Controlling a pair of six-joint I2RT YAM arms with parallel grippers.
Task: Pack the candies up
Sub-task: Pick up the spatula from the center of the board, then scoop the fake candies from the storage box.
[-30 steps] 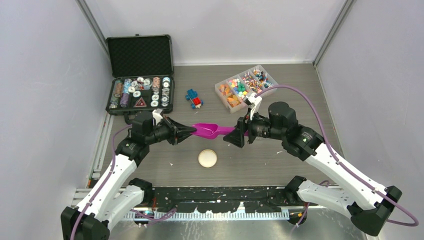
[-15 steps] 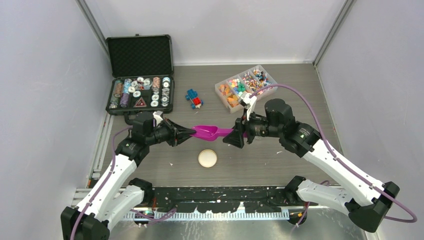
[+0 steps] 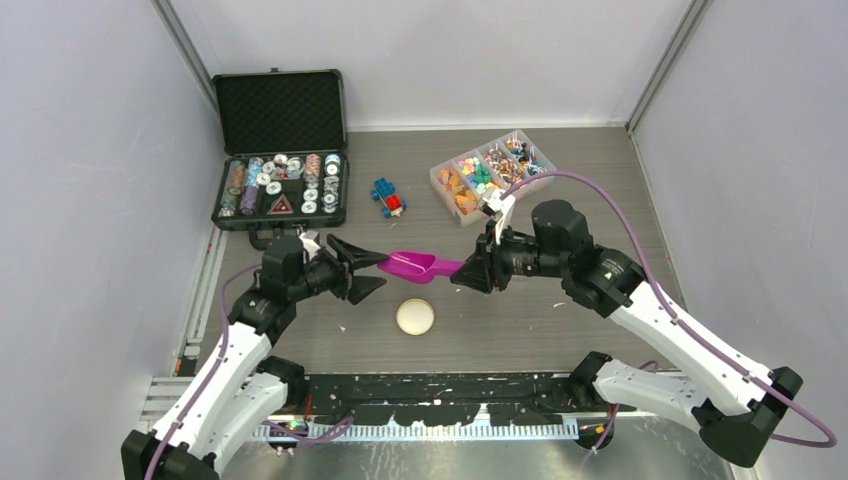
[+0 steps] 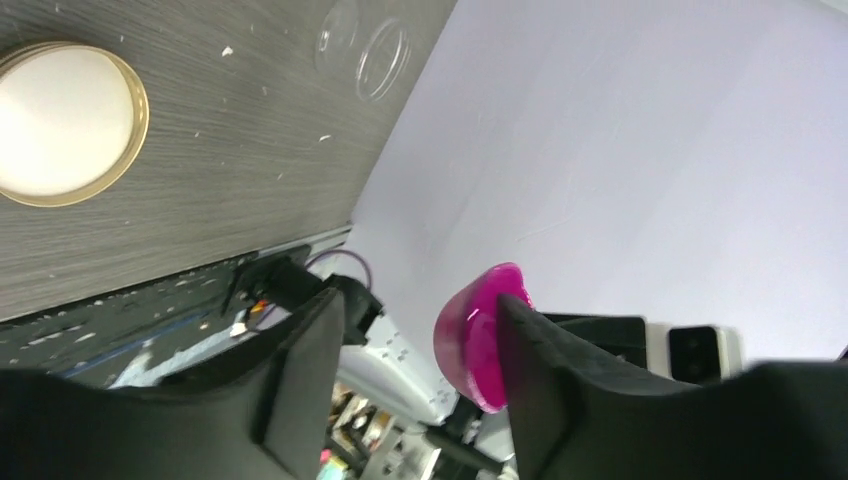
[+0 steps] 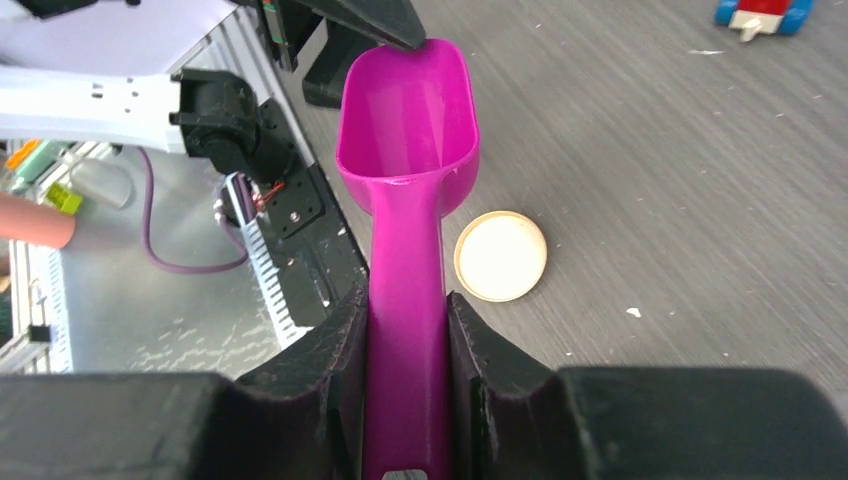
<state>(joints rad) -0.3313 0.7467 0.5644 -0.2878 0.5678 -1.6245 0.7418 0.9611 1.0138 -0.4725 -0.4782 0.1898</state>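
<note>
The candies [image 3: 478, 172] lie sorted in a clear compartment box [image 3: 441, 191] at the back, right of centre. A magenta scoop [image 3: 418, 265] hangs level above the table between the two arms, and its bowl [image 5: 408, 110] is empty. My right gripper [image 3: 472, 272] is shut on the scoop's handle, which fills the gap between both pads [image 5: 345, 340] in the right wrist view. My left gripper [image 3: 380, 270] stands open at the bowl's tip. In the left wrist view the bowl's end [image 4: 470, 335] sits against the inner side of one finger [image 4: 545, 370], with the other finger well apart.
A round cream-white disc [image 3: 415, 317] lies on the table just below the scoop. A blue-and-red toy brick figure [image 3: 389, 197] sits behind it. An open black case [image 3: 283, 100] of poker chips stands at the back left. Grey walls enclose the table.
My left gripper opened, let go of the scoop's bowl and drew back a little to the left. My right gripper closed on the handle and now carries the scoop alone.
</note>
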